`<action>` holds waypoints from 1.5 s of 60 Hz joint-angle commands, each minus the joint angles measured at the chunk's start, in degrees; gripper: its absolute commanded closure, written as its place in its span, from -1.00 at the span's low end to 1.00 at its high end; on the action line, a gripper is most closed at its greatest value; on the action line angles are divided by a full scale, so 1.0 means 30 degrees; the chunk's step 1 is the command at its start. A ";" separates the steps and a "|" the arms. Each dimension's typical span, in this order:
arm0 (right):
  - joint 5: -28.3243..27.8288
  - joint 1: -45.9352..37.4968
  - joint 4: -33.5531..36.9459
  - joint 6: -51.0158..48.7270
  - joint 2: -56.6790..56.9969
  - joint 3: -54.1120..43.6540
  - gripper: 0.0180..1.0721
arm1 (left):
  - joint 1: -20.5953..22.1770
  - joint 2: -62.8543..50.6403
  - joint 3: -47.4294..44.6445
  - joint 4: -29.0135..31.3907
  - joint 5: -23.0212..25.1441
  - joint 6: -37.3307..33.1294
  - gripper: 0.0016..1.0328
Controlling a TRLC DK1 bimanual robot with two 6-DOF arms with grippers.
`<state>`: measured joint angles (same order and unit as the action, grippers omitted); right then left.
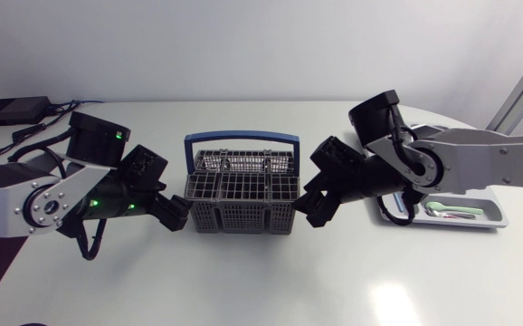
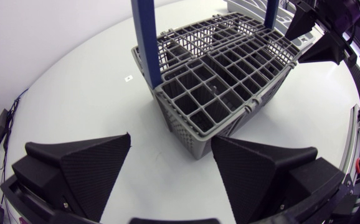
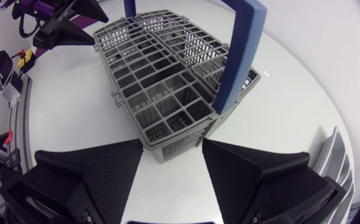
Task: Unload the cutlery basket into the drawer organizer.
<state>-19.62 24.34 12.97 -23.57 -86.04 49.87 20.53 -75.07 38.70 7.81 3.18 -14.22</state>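
Observation:
The grey cutlery basket point(image 1: 242, 192) with a blue handle point(image 1: 241, 139) stands mid-table; I see no cutlery in its grid compartments point(image 2: 220, 81) point(image 3: 161, 87). My left gripper point(image 1: 175, 215) point(image 2: 171, 140) is open at the basket's left front corner, which lies just ahead between the fingers. At the opposite end my right gripper point(image 1: 316, 210) point(image 3: 174, 144) is open too, with the corner of the basket between its fingertips. The grey drawer organizer point(image 1: 495, 222) lies at the far right behind my right arm. It holds a green spoon point(image 1: 441, 207) and other cutlery.
A black box point(image 1: 8, 110) with cables sits at the back left corner. The white table stretches bare in front of the basket and both arms. The table's rounded edge runs close behind the organizer.

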 commanded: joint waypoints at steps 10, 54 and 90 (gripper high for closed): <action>0.0387 -0.0173 -0.0281 0.0504 -0.0617 0.0546 -0.33 | 0.0391 -0.0612 0.0724 -0.0261 0.0200 -0.0300 -0.90; 0.0445 -0.0525 0.0158 0.0475 0.2108 -0.1007 -0.39 | -0.0107 0.2347 0.0138 0.0823 0.1284 -0.0212 -0.91; 0.1851 -0.3747 0.1125 0.0299 0.8875 -0.3116 -0.92 | -0.3944 1.0198 -0.0946 0.2845 0.2368 0.0521 -0.91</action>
<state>-14.66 14.68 15.68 -22.92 -62.33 42.92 9.74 -47.70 37.78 15.42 9.26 -13.54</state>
